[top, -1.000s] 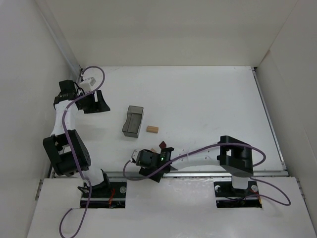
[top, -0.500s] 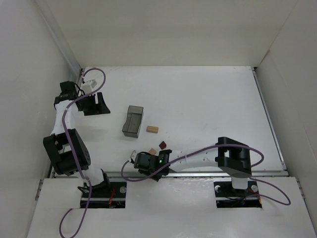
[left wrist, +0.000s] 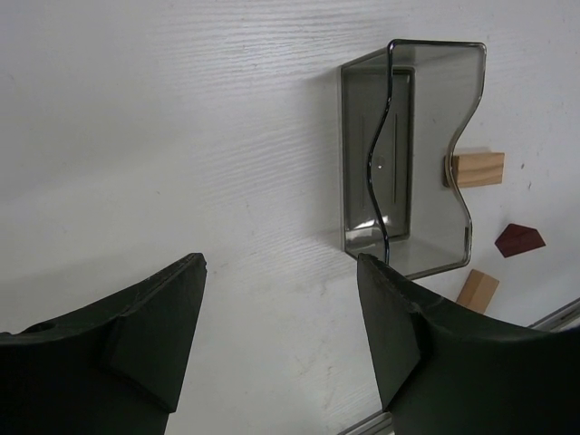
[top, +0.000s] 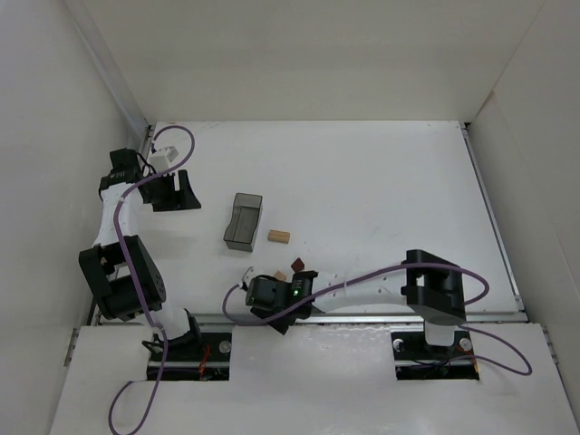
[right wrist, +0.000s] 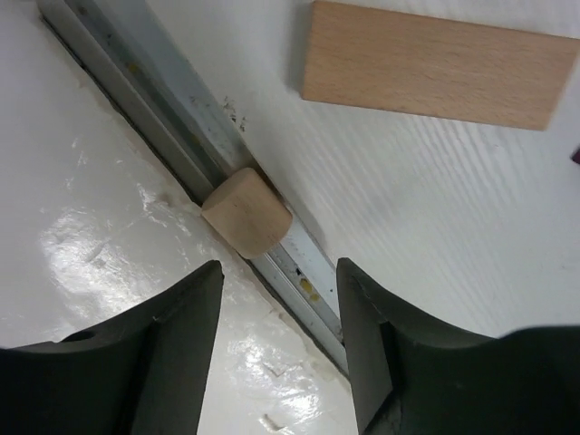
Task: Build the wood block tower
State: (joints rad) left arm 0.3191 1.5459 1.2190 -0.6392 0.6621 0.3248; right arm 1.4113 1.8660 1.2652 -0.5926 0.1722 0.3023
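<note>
Rounded block (right wrist: 245, 214) — touching edge rail (right wrist: 154, 91)

Small block (top: 278, 236) just right of bin (top: 243, 220), plank (right wrist: 438, 65) nearer the arms.

From above, the right arm (top: 362, 288) is covering whatever is lying beneath its wrist; the dark red block (top: 297, 265) is peeking out beside it, its near part hidden and its shape too small to tell. In the left wrist view, the bin (left wrist: 408, 154) is overlapping one end of a tan block (left wrist: 480, 169), and a finger (left wrist: 435, 362) of the left gripper (left wrist: 281, 263) is hiding the lower end of another tan block (left wrist: 478, 289). In the right wrist view, a dark red sliver (right wrist: 575, 156) is being cut off by the right edge, and the underside of the rounded tan piece (right wrist: 245, 213) is lying out of sight against the rail (right wrist: 136, 82).
</note>
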